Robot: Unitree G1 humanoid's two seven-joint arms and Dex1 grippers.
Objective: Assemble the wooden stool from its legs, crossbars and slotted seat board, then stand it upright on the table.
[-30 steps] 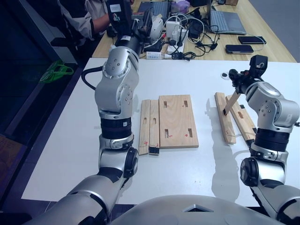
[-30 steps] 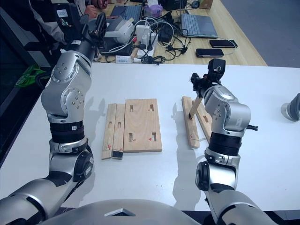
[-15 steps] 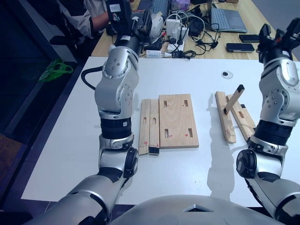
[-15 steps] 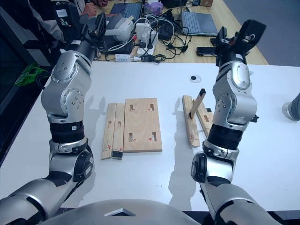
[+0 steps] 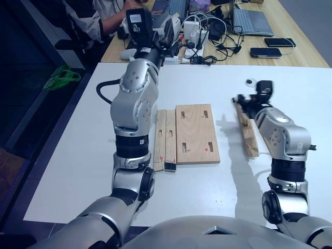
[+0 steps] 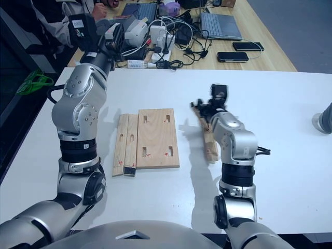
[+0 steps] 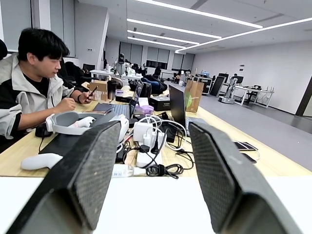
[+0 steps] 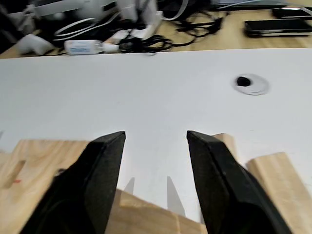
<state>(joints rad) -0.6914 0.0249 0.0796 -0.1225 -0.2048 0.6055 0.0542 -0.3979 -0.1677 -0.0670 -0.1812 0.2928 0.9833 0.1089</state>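
The slotted seat board [image 5: 197,134] lies flat in the middle of the white table [image 5: 78,155]. Two narrow slotted wooden pieces [image 5: 165,139] lie side by side against its left edge. To its right lie more wooden pieces [image 5: 250,137], partly hidden by my right arm. My right gripper [image 5: 241,100] is low over their far end, open; in the right wrist view its fingers [image 8: 102,165] straddle a bare strip of table above the wood [image 8: 146,214]. My left gripper [image 5: 158,28] is held high over the table, short of its far edge, open and empty [image 7: 155,126].
A second desk [image 5: 290,31] behind the table carries laptops, phones, cables and a power strip, and a person sits there. A small googly eye lies on the table beyond the right gripper. Bare table extends in front of the boards.
My right arm came down from high beside the far desk to the far end of the right-hand wooden pieces. The thin stick that stood tilted there no longer shows. My left arm shifted slightly.
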